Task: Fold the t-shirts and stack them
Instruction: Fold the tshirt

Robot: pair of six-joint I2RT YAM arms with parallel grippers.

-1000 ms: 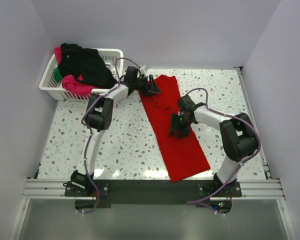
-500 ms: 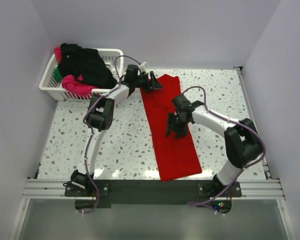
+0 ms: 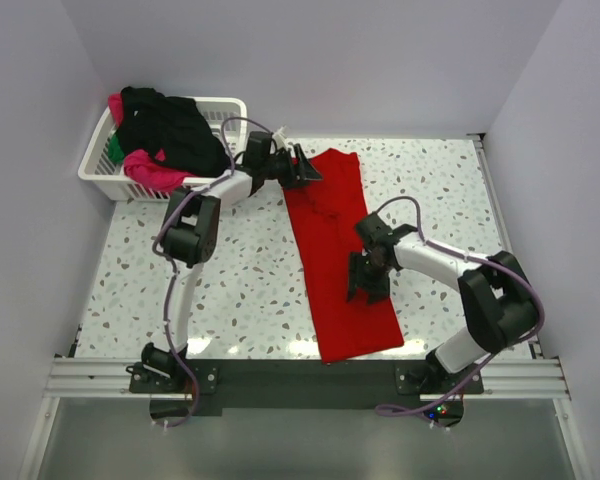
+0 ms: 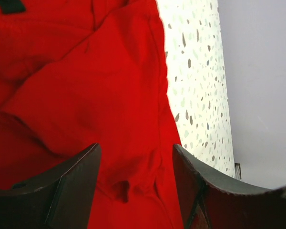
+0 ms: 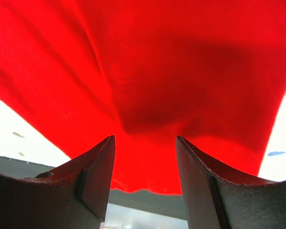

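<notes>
Left gripper [image 4: 134,155]: jaws apart, low over the far left corner of the red t-shirt [image 3: 332,235]. Right gripper [image 5: 144,143]: jaws apart too, just above the shirt's near half. Shirt lay as a long strip mid-table [image 3: 230,280]. Black shirt [image 3: 175,130] and pink shirt [image 3: 152,170] were heaped in the white basket [image 3: 98,168], far left.

You get only scraps of the green t-shirt [image 3: 114,150] and the magenta-pink t-shirt [image 3: 150,168] under the black t-shirt [image 3: 175,130] heaped in the basket [image 3: 232,108]. Both wrist views crop the red t-shirt [image 4: 86,86], and the right fingers [image 5: 88,191] run off the lower edge.
</notes>
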